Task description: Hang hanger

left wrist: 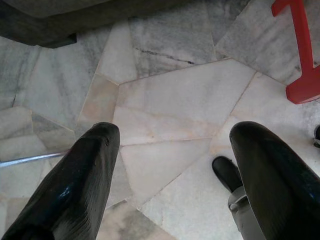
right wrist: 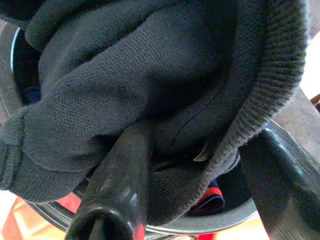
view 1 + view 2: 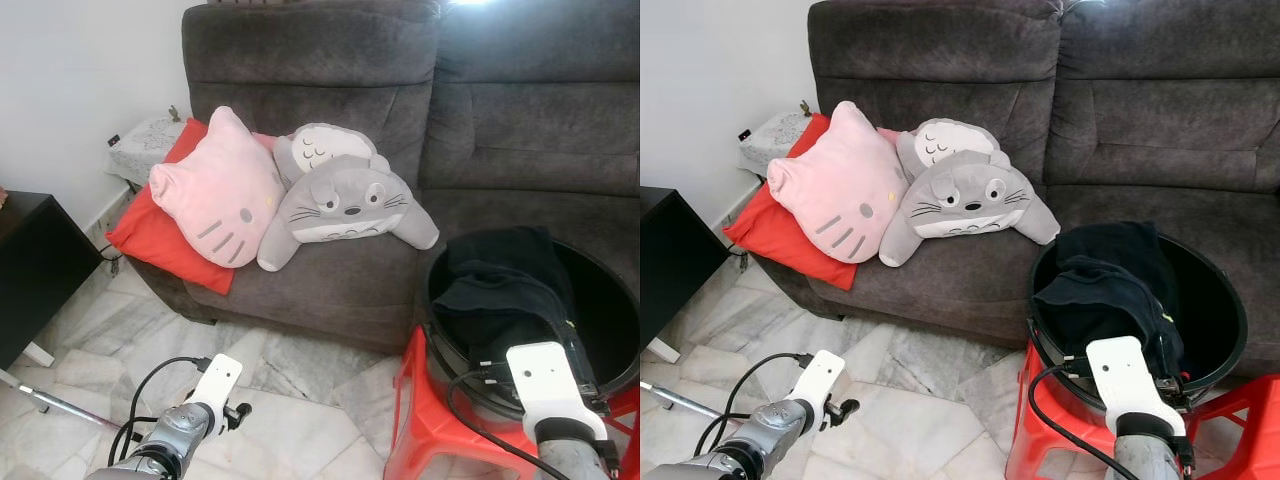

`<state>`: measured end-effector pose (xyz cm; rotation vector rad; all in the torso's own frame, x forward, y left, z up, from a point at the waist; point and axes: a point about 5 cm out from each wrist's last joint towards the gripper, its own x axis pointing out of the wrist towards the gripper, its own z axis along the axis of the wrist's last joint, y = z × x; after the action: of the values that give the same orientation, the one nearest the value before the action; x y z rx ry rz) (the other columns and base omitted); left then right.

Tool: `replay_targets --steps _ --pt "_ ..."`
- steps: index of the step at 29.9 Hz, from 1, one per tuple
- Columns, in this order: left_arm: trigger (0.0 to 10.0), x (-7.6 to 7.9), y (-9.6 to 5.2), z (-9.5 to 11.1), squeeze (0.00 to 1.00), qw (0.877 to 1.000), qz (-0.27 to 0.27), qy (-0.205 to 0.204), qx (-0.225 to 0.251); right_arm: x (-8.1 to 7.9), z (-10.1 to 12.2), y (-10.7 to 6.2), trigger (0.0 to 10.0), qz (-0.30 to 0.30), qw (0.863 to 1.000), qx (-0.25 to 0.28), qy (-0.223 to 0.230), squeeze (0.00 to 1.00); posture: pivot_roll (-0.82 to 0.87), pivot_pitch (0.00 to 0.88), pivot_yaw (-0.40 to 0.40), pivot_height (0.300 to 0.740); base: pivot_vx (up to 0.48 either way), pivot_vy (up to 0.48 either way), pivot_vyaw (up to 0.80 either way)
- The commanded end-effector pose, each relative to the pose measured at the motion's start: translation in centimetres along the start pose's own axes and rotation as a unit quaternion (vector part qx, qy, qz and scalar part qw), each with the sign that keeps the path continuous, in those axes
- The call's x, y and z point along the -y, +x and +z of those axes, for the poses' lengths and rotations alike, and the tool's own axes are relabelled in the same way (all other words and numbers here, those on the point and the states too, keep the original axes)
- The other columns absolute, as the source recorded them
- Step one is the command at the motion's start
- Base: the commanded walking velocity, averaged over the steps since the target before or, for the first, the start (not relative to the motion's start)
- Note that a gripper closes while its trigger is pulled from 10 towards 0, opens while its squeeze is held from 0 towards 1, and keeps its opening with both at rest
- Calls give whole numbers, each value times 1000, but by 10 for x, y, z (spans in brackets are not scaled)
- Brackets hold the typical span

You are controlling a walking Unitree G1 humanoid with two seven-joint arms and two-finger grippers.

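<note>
Right tool at the laundry bucket, left tool idle over the floor.

Grey sofa along the back, with a red cushion, a pink cat pillow and a grey plush lying on its seat. Marble floor in front. Black bucket sits on a red stool, filled with dark clothes. Right tool is at the near rim, fingers spread apart, one pressed into a fold of dark knit cloth, the other just outside it; not clamped. Left tool hangs low over bare tiles, fingers wide apart, gripping nothing. Hanger cannot be made out among the clothes.
</note>
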<state>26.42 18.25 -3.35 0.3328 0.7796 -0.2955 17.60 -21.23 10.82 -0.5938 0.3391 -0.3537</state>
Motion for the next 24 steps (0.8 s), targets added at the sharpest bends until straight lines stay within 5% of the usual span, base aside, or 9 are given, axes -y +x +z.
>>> replay_targets --steps 1,11,24 --pt "10000 -4 -1 -3 0 1000 5 4 -7 -1 0 1 0 -4 1000 -6 16 0 -285 0 130 740 0 0 0" --pt "10000 -3 -1 -3 0 1000 4 4 -6 18 9 6 0 -78 997 18 18 0 -285 0 129 740 0 0 0" --pt "10000 -3 -1 -2 0 1000 4 5 -5 17 10 6 0 -82 996 20 23 0 -286 0 128 740 0 0 0"
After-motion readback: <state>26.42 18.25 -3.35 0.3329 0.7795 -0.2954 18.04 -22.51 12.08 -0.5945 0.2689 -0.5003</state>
